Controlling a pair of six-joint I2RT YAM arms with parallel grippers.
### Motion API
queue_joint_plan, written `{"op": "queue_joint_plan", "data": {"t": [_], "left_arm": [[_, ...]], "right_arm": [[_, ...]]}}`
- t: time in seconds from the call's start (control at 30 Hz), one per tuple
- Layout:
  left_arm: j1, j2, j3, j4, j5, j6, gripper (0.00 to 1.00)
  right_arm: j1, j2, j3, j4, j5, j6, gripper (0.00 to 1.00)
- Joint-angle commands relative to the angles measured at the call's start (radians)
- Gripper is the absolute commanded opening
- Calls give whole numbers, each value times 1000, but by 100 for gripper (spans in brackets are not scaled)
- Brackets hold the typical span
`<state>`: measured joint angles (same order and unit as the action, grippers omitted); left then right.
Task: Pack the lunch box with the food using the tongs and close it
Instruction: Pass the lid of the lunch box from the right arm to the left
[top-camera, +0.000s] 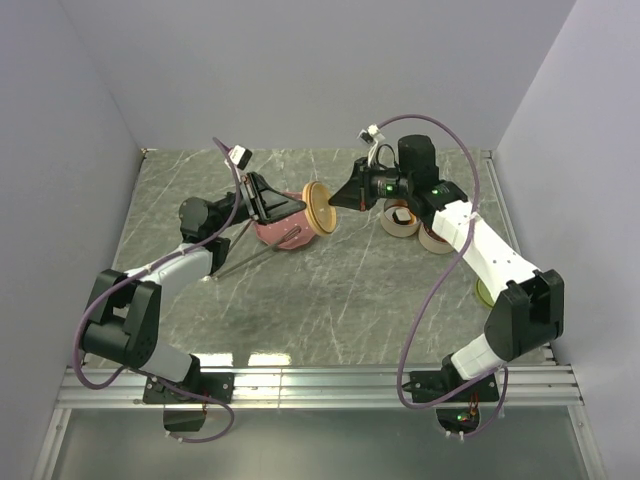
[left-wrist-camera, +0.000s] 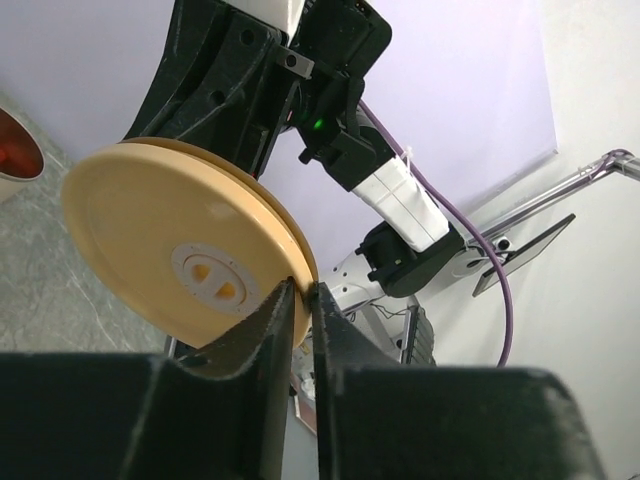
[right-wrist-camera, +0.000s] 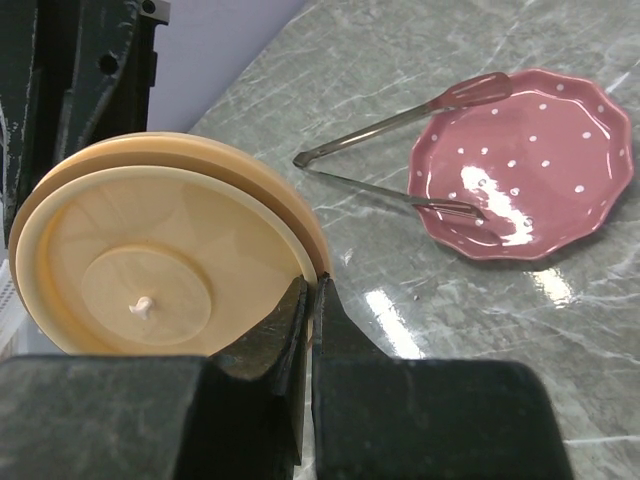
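The lid (top-camera: 320, 208), a round tan disc, is held on edge in the air above the table (top-camera: 350, 300), between the two claws. Its rim is pinched from one side by the left claw (top-camera: 298, 205), whose fingers are seen pressed against both faces of the disc in the left wrist view (left-wrist-camera: 300, 300). The opposite rim is clamped by the right claw (top-camera: 338, 198), its fingers drawn tight on the thin edge in the right wrist view (right-wrist-camera: 310, 290).

The tongs (right-wrist-camera: 400, 120) are found on the table below and to the left of the lid. Their two tips are laid on the rim of the pink dotted plate (right-wrist-camera: 540, 170), and their joined end is rested on the marble. No claw is in contact with them.

Two round pale containers (top-camera: 437, 238) are placed side by side behind the right arm, well apart from the plate. A red-orange piece of food (left-wrist-camera: 12, 150) is seen inside a pale bowl (left-wrist-camera: 20, 180) at the left edge of the left wrist view. The other pieces cannot be made out.
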<state>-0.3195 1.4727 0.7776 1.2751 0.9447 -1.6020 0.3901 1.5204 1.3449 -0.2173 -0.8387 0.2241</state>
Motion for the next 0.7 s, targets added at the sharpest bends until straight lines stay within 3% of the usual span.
{"op": "queue_joint_plan", "data": {"t": [0.0,0.13,0.37,0.53,0.57,0.6,0.63,0.67], "left_arm": [[-7,-5,52,44,-3,47,14],[-9,-12,58,3,8,73,1],[-7,-17,159,-247,92,299,1],[-9,-3,288,-504,141,505,1],[-10,14,325,-582,144,645,1],[-13,24,369,-811,144,736,1],[-29,40,478,-924,140,839,1],[-39,79,546,-1077,126,1069,1]], "right_arm": [[12,-46,-9,47,15,-20,0],[13,-34,20,3,18,-46,3],[-14,-26,40,-34,32,-32,49],[-83,-57,36,-51,30,-25,69],[-118,-63,37,-60,29,-32,72],[-138,-77,42,-86,27,-38,74],[-157,-84,43,-100,27,-43,75],[-180,-92,42,-114,30,-55,77]]}}
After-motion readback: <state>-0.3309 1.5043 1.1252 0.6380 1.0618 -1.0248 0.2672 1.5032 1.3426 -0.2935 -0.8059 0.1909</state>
